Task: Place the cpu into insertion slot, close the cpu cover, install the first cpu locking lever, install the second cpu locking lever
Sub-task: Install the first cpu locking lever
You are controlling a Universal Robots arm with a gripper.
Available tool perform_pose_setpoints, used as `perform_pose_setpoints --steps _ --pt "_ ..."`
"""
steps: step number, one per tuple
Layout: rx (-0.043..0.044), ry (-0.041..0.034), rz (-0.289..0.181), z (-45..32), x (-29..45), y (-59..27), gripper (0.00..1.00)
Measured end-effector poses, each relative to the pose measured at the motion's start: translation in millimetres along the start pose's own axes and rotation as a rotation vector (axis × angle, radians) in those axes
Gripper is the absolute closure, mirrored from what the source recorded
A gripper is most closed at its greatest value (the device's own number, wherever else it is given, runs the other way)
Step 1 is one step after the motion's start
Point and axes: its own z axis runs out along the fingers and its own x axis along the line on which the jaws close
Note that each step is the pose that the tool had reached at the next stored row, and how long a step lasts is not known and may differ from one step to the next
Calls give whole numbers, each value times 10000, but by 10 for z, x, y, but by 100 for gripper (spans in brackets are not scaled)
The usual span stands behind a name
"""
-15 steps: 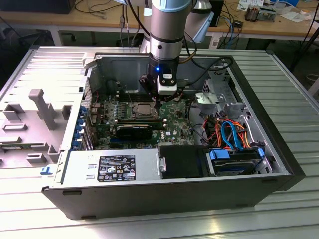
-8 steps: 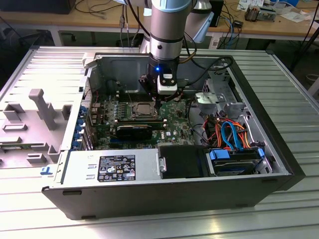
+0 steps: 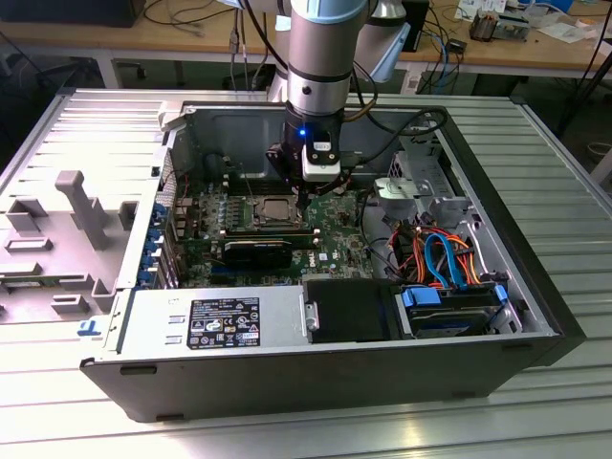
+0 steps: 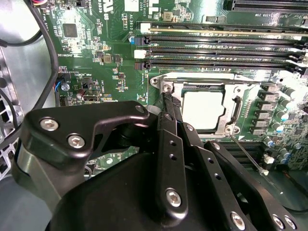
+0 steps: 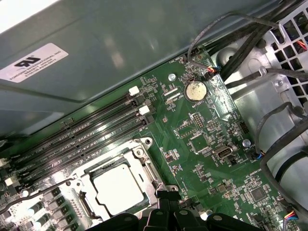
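The claw [image 4: 166,97], fingers pressed together, sits at a corner of the cpu cover [image 4: 207,85] framing the seated cpu [image 4: 202,109].

Open room is lying above the insertion slot [image 3: 277,210], with the gripper [image 3: 307,203] hanging at its edge. Tangled cables [image 3: 435,253] are crowding the exterior view's right, and a black card [image 3: 258,253] is bordering the near side.

The flat circuit board [image 5: 207,144] is green. The small square chip [image 5: 118,190] has a dull silver-grey top, and the thin metal frame plate [image 5: 139,156] is a brighter silver. Long narrow memory slots [image 5: 91,132] are black with white clips, while the loose cables [image 3: 442,256] are blue and orange.
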Motion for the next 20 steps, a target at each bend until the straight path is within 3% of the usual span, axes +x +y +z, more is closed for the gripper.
perform_pose_setpoints --steps 20 --pt "0 -5 -125 0 0 0 89"
